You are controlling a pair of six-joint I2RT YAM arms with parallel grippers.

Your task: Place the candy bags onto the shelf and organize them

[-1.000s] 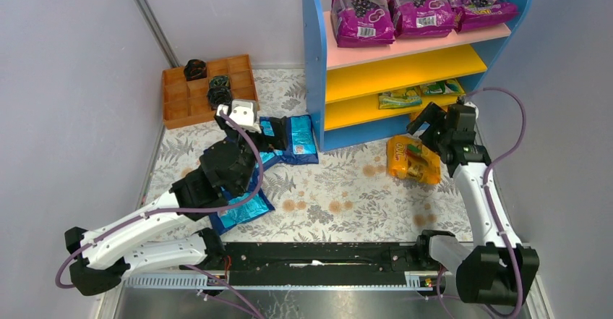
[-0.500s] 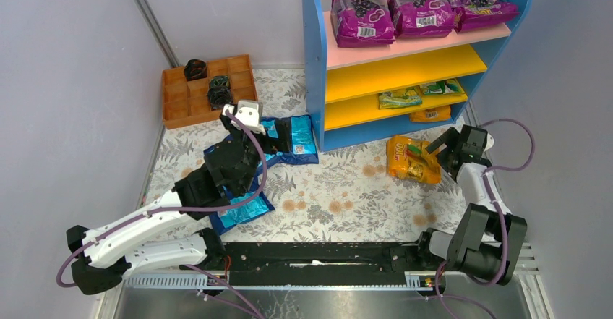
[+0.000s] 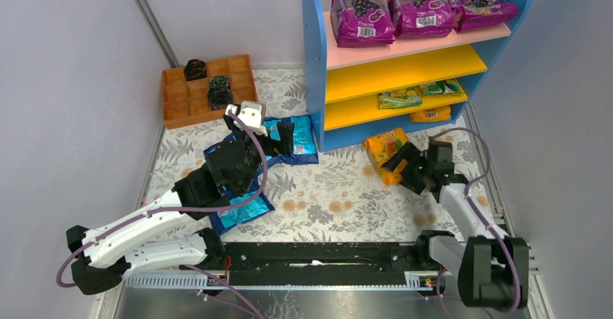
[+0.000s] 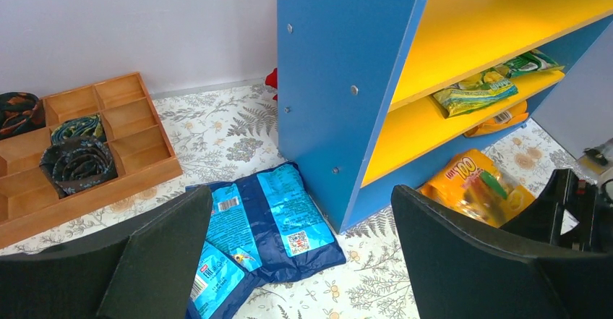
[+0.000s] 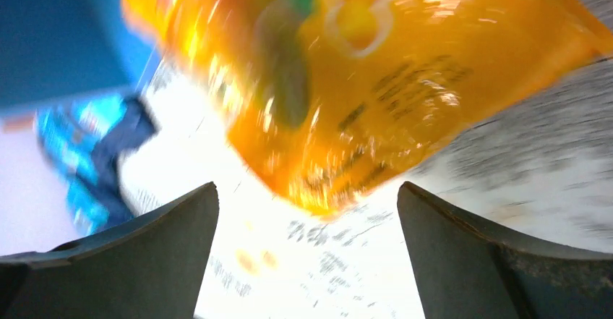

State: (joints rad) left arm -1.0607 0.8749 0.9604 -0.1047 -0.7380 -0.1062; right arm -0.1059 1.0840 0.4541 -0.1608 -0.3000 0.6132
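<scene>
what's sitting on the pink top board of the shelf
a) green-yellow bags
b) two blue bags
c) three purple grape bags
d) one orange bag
C: three purple grape-print bags lie side by side on the pink board at the top of the shelf, and no bag of another colour is up there.

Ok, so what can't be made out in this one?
Right wrist view: motion blur smears the orange bag; its print is unreadable.
Top view: the left arm covers part of the blue bags, so their count is unclear.
Top view: the lowest-tier bag sits mostly hidden under a yellow board of the shelf.
Left wrist view: the shelf's top is cut off by the frame edge.
</scene>
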